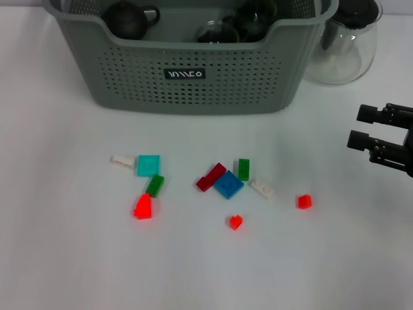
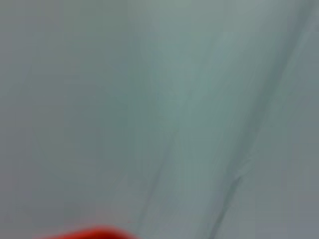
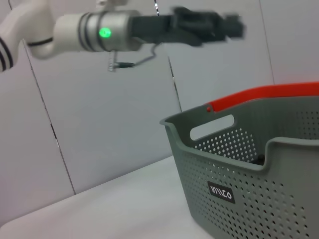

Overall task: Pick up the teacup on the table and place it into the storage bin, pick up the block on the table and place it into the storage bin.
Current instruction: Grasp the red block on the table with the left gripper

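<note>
While the right gripper [image 1: 353,128] hangs at three o'clock over the white table [image 1: 64,258], its two black fingers [image 1: 368,139] stand apart with nothing between them.

Storage bin [image 1: 193,71]: grey-green, perforated, black label facing the robot; sits at twelve o'clock on the table. Dark round vessels [image 1: 129,19] lie inside it; whether any is the teacup cannot be told.

Glass jug [image 1: 342,45]: clear, dark lid; just beside the bin at about one o'clock.

Blocks, scattered around the table's centre, well apart from the bin:
- toward nine o'clock, a white bar [image 1: 122,161], cyan square [image 1: 148,165], green piece [image 1: 154,185], bright red block [image 1: 142,206];
- at centre, a dark red bar [image 1: 211,176] touching a blue square [image 1: 228,184], a green piece [image 1: 243,169], a white piece [image 1: 262,188];
- toward five o'clock, two small red pieces [image 1: 235,221] [image 1: 304,201].

Left gripper [image 3: 227,27]: seen from the right wrist, raised high above the bin; jaw state cannot be told.
</note>
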Robot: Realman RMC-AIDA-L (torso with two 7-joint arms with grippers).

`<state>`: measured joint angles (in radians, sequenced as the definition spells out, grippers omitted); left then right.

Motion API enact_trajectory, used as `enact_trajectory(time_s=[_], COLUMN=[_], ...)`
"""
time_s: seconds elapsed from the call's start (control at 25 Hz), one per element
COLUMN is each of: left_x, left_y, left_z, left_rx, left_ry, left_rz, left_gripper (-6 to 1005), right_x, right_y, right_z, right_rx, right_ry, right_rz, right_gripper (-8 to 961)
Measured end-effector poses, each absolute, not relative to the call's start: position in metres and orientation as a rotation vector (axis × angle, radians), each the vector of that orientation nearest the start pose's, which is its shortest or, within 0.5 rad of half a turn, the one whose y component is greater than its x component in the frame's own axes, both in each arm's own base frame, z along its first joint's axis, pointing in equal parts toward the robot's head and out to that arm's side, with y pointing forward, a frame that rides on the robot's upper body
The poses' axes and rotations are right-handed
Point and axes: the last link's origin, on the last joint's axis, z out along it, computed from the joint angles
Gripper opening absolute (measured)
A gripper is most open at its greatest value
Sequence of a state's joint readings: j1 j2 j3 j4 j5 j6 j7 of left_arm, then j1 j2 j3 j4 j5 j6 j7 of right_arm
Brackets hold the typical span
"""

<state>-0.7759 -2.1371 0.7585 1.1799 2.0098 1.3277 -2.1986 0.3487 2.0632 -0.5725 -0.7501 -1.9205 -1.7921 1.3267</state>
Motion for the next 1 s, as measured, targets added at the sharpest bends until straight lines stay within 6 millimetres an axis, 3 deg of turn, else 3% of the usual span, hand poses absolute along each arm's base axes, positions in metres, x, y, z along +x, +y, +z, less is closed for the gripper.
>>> enact_trajectory(time_s=[0.08, 0.28, 0.48, 0.68, 0.84, 1.0], left_x=[-0.126, -0.179, -0.24, -0.293, -0.308, -0.319], left_y=[0.392, 0.336, 0.28, 0.242, 0.229, 0.224], left_z=[0.096, 0.104, 0.072, 0.034, 0.012, -0.013], left_rx=[-2.503, -2.528, -2.532, -2.536, -2.562, -2.628], left_ry=[-0.604, -0.411, -0.261, -0.353, -0.353, -0.391], left_rz=[-1.079, -1.209, -1.07, -0.949, -0.877, -0.776], left_gripper=[410, 429, 448, 468, 483, 604], right_x=[0.294, 0.293, 0.292, 0.291, 0.289, 0.29], right_y=[0.275, 0.276, 0.278, 0.28, 0.282, 0.282], right_z=[0.043, 0.042, 0.042, 0.041, 0.039, 0.039], right_rx=[-2.622, -2.622, -2.621, -2.621, -2.626, -2.63], right_ry=[0.608, 0.615, 0.611, 0.613, 0.616, 0.624], right_rz=[0.889, 0.895, 0.895, 0.898, 0.906, 0.907], right_gripper=[611, 611, 611, 611, 612, 613])
